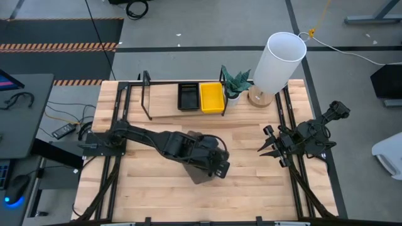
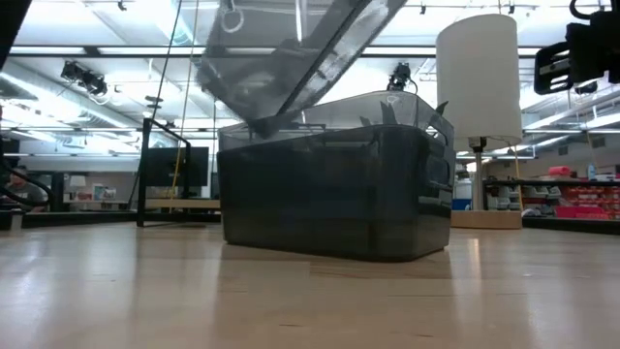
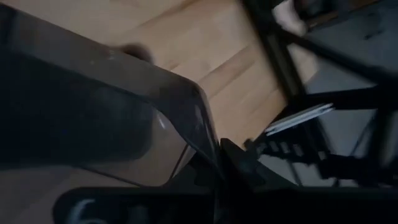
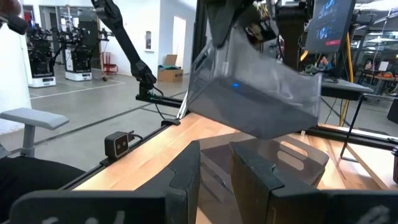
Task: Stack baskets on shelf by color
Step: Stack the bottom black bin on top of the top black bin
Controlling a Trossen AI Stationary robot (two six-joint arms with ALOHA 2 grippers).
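Note:
A smoky-grey translucent basket (image 2: 334,179) stands on its bottom on the tabletop. A second grey basket (image 2: 281,58) hangs tilted above it, also seen in the right wrist view (image 4: 255,93). My left gripper (image 1: 213,164) is shut on this lifted basket near the table's middle. My right gripper (image 1: 265,143) is open and empty at the table's right. On the shelf (image 1: 166,113) at the far side, a black basket (image 1: 187,96) and a yellow basket (image 1: 211,96) sit side by side. My left gripper holds the lifted grey basket by its rim near a corner (image 3: 198,127), the wall running in between the fingers (image 3: 239,163). It comes from above (image 4: 249,28). The basket hangs tilted below it, clear of the table and just over the basket beneath.
A potted plant (image 1: 235,83) and a white cylindrical lamp (image 1: 279,58) on a wooden base stand at the shelf's right end. Black rails run along the table's left and right sides. Bare wood lies at the near side.

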